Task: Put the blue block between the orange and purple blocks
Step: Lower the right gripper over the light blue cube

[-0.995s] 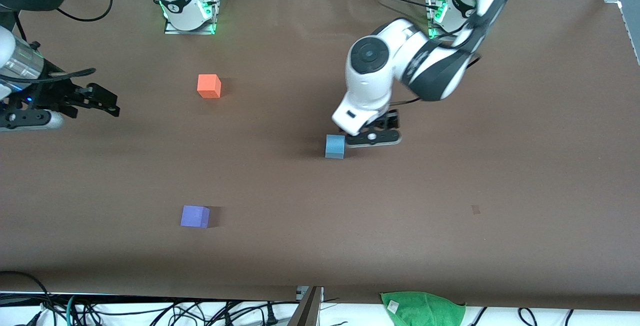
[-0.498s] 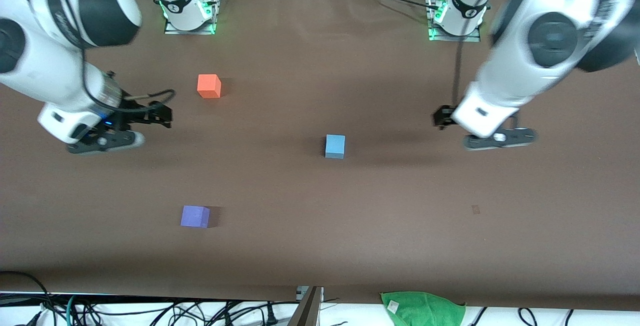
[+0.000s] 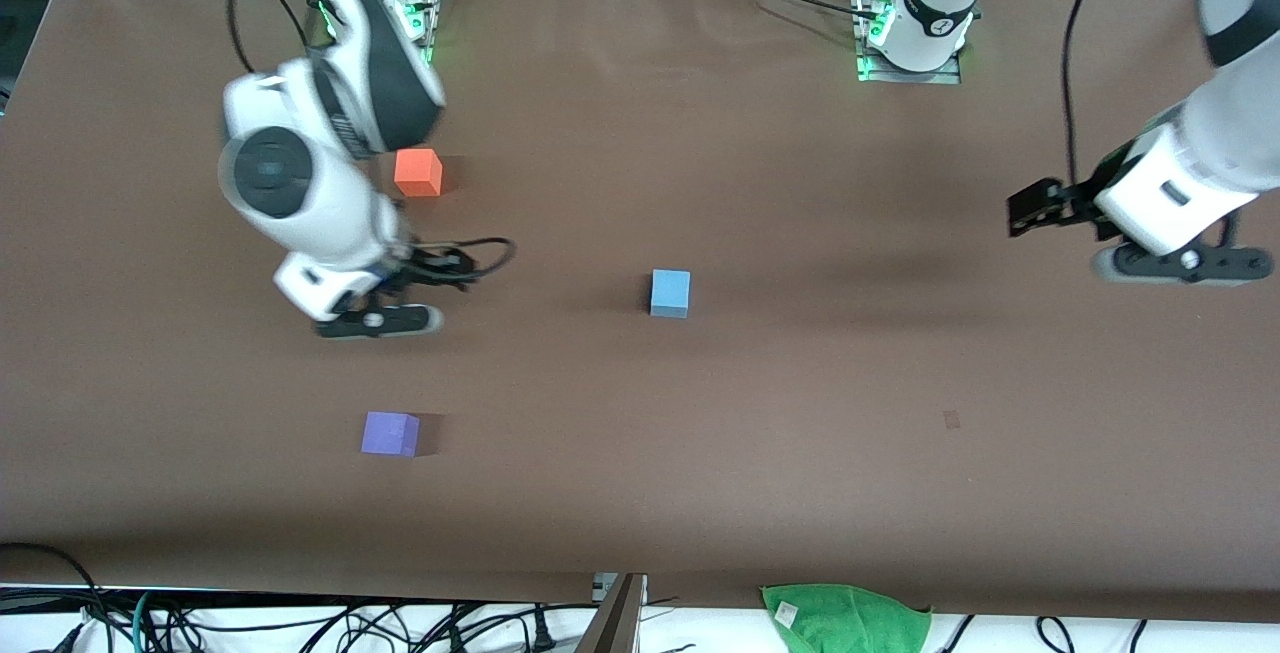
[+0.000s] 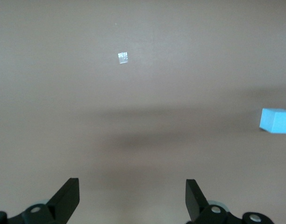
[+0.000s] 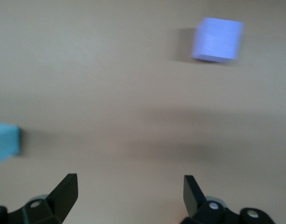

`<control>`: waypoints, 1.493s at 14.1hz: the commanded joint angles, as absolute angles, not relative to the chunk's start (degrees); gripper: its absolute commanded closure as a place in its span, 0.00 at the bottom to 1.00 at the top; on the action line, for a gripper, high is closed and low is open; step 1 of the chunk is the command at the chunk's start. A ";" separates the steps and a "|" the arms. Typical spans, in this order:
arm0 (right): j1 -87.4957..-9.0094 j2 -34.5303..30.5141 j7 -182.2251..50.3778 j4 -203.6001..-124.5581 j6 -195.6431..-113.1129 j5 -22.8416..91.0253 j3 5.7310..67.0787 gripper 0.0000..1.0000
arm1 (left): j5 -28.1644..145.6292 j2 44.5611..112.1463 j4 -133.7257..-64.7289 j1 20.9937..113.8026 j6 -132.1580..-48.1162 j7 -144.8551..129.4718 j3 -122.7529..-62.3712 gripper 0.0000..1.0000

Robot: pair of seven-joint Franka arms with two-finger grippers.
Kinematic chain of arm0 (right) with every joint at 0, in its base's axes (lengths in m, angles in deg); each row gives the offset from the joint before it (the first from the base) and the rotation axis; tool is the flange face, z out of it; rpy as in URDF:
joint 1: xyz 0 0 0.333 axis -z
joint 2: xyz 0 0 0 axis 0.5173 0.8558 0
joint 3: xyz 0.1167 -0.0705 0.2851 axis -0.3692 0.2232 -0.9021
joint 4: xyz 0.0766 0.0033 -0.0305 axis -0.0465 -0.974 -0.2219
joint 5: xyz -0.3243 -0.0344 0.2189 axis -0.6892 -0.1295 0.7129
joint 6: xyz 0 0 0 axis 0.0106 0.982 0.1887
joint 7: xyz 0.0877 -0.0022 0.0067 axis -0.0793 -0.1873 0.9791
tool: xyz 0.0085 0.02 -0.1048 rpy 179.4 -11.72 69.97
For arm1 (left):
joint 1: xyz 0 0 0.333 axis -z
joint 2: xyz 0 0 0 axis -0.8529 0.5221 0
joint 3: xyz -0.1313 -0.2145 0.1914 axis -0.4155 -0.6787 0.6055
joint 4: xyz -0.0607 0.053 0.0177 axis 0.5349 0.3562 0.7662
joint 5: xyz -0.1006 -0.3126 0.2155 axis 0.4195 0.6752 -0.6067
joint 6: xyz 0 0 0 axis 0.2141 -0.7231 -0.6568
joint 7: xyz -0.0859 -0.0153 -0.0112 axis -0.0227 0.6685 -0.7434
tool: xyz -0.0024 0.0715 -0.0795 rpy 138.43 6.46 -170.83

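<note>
The light blue block (image 3: 670,293) sits alone near the middle of the brown table. The orange block (image 3: 418,173) lies toward the right arm's end, and the purple block (image 3: 390,433) lies nearer the front camera than it. My right gripper (image 3: 378,321) is open and empty over the table between the orange and purple blocks. Its wrist view shows the open gripper (image 5: 130,184), the purple block (image 5: 217,39) and the blue block (image 5: 5,143). My left gripper (image 3: 1180,265) is open and empty over the left arm's end of the table. Its wrist view shows the open gripper (image 4: 132,186) and the blue block (image 4: 276,120).
A green cloth (image 3: 845,618) lies off the table's front edge among cables. A small dark mark (image 3: 951,420) is on the table toward the left arm's end. The arm bases (image 3: 380,23) (image 3: 915,33) stand along the back edge.
My left gripper drew away from the blue block toward its end of the table. My right arm swung in from its end to between the orange and purple blocks. The blocks stayed put.
</note>
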State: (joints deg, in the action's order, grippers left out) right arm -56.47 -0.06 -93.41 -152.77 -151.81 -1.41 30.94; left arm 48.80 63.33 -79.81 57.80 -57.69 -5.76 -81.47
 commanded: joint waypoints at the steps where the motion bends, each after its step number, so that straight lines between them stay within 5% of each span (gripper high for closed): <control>1: -62.33 6.58 -106.58 -151.28 -161.41 -1.17 31.22 0.00 | 50.62 54.25 -90.62 61.34 -62.07 0.42 -74.07 0.00; 4: -68.58 14.58 -118.64 -148.04 -171.89 -1.43 31.31 0.00 | 50.01 50.54 -98.21 60.90 -66.75 -0.36 -74.06 0.00; 11: -76.24 26.64 -135.10 -138.71 -177.18 -6.61 31.92 0.00 | 49.48 50.80 -97.86 56.42 -67.19 0.16 -78.63 0.00; 21: -79.05 27.18 -136.43 -138.53 -177.45 -8.20 33.77 0.00 | 49.21 51.06 -97.69 56.77 -66.67 -0.28 -78.81 0.00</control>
State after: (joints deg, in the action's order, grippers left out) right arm -78.65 27.18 -136.10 -139.65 -179.14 -7.26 33.10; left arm 49.34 52.30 -96.66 57.50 -66.35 -0.91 -78.13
